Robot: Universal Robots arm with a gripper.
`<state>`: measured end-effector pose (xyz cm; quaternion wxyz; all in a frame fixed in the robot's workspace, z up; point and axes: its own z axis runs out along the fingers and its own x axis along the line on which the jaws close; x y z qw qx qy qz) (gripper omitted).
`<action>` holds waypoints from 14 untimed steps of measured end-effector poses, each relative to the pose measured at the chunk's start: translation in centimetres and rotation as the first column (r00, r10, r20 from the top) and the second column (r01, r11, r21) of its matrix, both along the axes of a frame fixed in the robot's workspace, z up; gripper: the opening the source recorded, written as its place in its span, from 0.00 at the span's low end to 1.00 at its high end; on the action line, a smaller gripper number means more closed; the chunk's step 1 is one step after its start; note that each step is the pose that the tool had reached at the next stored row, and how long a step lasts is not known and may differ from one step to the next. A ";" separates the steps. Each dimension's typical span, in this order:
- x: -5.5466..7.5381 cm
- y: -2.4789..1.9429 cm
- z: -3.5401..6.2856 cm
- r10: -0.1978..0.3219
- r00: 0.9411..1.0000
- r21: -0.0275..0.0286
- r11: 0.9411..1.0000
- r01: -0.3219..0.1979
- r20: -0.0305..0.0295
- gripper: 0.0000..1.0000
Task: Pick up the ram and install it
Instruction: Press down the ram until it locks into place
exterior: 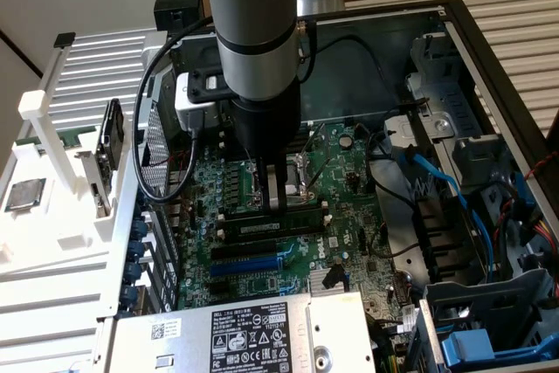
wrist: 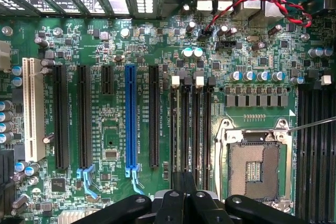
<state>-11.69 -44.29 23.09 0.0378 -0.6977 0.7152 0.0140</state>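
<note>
Exterior view, L to R: white rack (exterior: 52, 141) w/ a square silver CPU chip (exterior: 24, 194) lying on it, well apart from the open PC case (exterior: 489, 67). Next the motherboard (exterior: 262, 277), w/ a blue slot (exterior: 249, 261) near the labelled power supply (exterior: 253, 334). The arm (exterior: 258, 32) comes down over the board's middle, gripper (exterior: 272, 189) tips right at the memory slots. Fingers are together, pressed onto the top edge of the ram (exterior: 272, 208) (thin green stick lying along its slot, just beside another stick). Further right: blue cables (exterior: 454, 203) in the drive bay. Wrist view: blue slot (wrist: 131, 119), then the ram (wrist: 186, 129) edge-on under the fingers (wrist: 173, 205), then the empty CPU socket (wrist: 255, 167).
</note>
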 end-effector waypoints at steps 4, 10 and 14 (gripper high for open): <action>0.0 -0.01 0.00 0.000 1.000 0.000 1.000 0.000 0.000 0.10; 0.0 -0.09 0.02 0.000 1.000 0.000 1.000 0.000 0.000 0.10; 0.0 -0.17 0.02 0.000 1.000 0.000 1.000 0.000 0.000 0.10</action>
